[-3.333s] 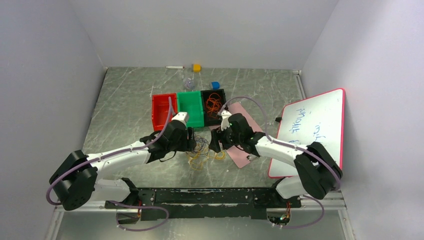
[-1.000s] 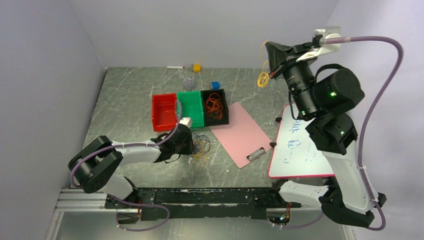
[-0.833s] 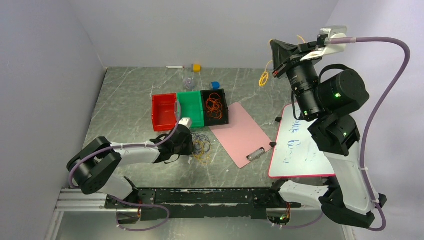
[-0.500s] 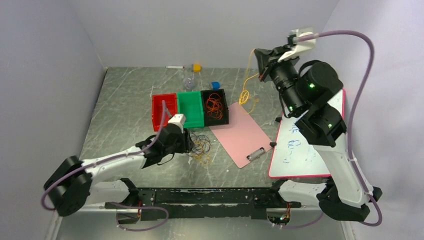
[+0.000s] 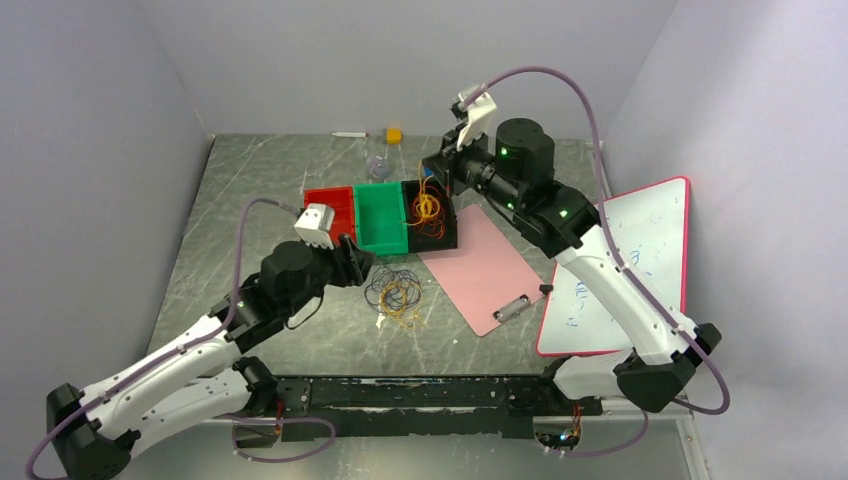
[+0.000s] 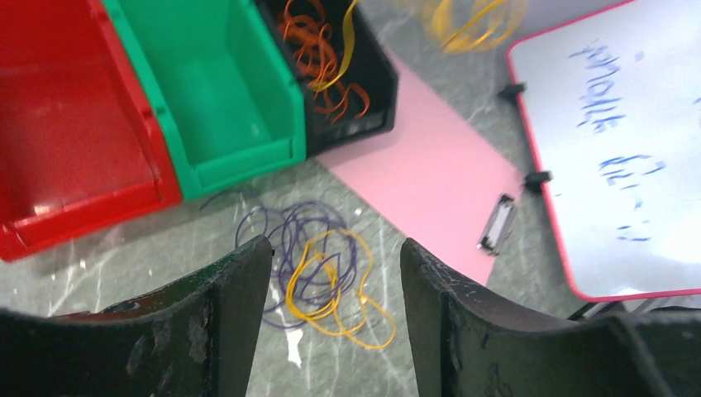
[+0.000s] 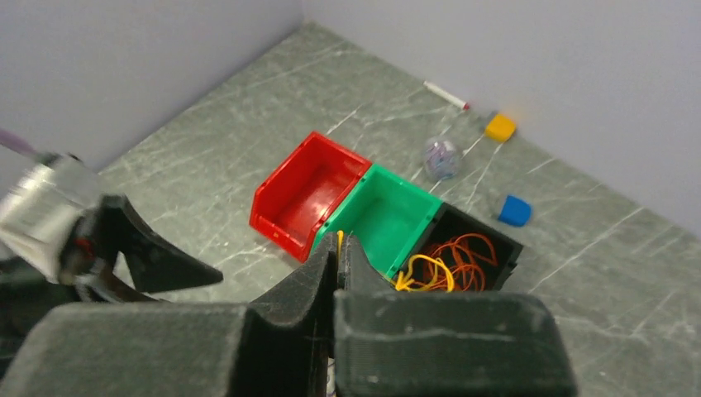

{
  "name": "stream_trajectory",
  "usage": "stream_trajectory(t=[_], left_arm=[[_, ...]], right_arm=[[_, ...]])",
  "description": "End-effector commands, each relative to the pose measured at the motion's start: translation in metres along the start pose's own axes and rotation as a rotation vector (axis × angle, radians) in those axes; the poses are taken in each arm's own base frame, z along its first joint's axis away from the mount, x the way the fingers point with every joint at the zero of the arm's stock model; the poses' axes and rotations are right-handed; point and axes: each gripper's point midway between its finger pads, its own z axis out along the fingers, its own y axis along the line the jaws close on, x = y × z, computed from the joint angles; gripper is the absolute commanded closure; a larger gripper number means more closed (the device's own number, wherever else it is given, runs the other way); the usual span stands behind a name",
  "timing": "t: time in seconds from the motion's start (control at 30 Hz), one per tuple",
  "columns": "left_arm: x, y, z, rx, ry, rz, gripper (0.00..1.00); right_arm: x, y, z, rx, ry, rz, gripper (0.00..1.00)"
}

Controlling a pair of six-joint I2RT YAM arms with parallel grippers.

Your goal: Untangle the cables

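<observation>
A small tangle of dark purple and yellow cables lies on the table in front of the bins, seen in the left wrist view as purple and yellow loops. My left gripper hovers above its left side, open and empty. My right gripper is shut on a yellow cable. That yellow cable's loops hang down into the black bin, on top of the orange cables lying there.
A red bin and a green bin stand left of the black one. A pink clipboard and a whiteboard lie to the right. A blue block, yellow block, clear object and pen sit at the back.
My right arm has risen from the table to high over the black bin, carrying the yellow cable. My left gripper has risen off the tangle.
</observation>
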Motion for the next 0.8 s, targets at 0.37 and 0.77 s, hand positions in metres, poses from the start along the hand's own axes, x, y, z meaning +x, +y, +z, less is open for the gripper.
stream_trajectory(t=[0.37,0.77], left_arm=[[-0.138,-0.118,-0.05,0.438,-0.267,0.342,0.28],[-0.145,-0.146,-0.024,0.522,-0.263,0.441,0.27]], right_arm=[[0.007,0.044,0.013,-0.231,0.033,0.072,1.0],[-0.005,0.064,-0.015,-0.34,0.007,0.121,1.0]])
